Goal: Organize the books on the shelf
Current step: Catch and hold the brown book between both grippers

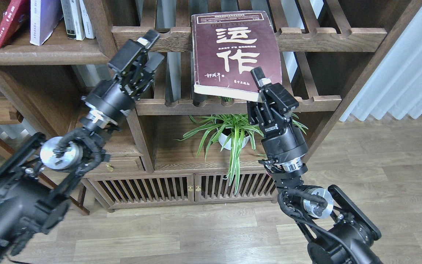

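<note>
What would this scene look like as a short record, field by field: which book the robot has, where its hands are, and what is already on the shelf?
Held book: maroon book, cover facing the camera, tilted in front of the slatted racks
Right hand: pinching the maroon book's lower right corner
Left hand: raised beside the book, holding nothing
Shelf: upper left, solid board
On shelf: red book leaning, white-and-lavender book, slim white-spined volumes
Below: potted plant

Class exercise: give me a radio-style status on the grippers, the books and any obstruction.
Right gripper shut on maroon book, lower corner. Left gripper open, free. Red book, lavender book on shelf. Slatted rail behind.
</note>
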